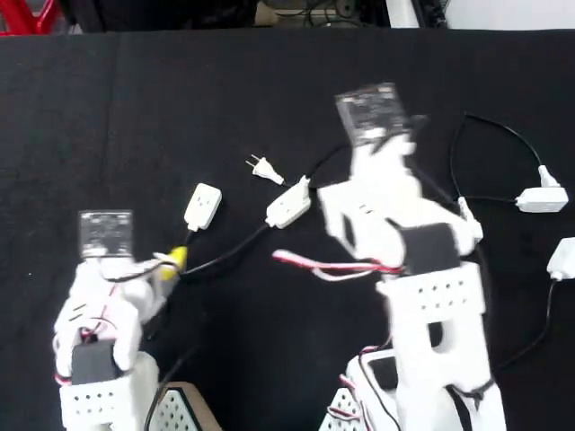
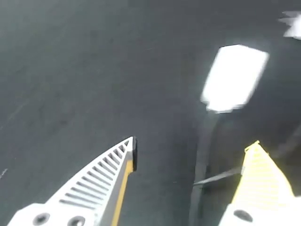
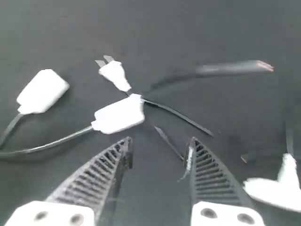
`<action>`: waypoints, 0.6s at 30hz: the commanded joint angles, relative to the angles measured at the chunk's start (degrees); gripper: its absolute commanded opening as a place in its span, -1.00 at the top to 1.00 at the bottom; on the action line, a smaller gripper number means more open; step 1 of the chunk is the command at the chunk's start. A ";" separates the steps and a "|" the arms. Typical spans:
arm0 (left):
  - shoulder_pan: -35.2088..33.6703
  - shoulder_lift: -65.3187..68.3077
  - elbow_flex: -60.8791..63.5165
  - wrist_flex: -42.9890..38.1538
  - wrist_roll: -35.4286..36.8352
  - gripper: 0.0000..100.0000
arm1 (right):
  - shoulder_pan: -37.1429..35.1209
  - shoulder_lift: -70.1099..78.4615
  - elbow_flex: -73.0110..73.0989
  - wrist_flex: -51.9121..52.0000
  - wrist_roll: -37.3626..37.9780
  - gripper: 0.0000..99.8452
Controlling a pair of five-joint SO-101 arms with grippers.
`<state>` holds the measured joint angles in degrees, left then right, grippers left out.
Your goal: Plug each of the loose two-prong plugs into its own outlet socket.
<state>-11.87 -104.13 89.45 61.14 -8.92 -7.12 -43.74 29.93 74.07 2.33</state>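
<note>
A small white two-prong plug lies loose on the black table, and it appears again in the right wrist view. Just beside it is a white outlet socket on a black cord. My right gripper is open and empty, a short way off this socket. A second white socket lies to the left, also visible from the right wrist. My left gripper is open and empty, pointing at this second socket from below. Its yellow-tipped finger is near the socket's cord.
Two more white plug pieces with black cords lie at the table's right edge. One white piece sits near my right gripper. Black cords cross the middle. Bare black cloth stretches across the far left.
</note>
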 commanded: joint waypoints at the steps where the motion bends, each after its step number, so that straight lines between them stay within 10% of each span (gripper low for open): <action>1: 8.84 1.23 -5.58 -2.46 0.79 0.30 | 6.77 -1.36 0.57 1.67 2.73 0.64; 5: 10.95 10.73 -8.04 -11.34 0.97 0.35 | 9.76 -1.36 7.52 -2.81 12.22 0.64; 18: 18.15 83.78 -48.57 -15.21 -4.92 0.36 | 13.10 -1.45 27.03 -29.27 9.14 0.65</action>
<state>5.45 -40.84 55.43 46.81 -9.27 5.27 -43.74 54.64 51.47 12.97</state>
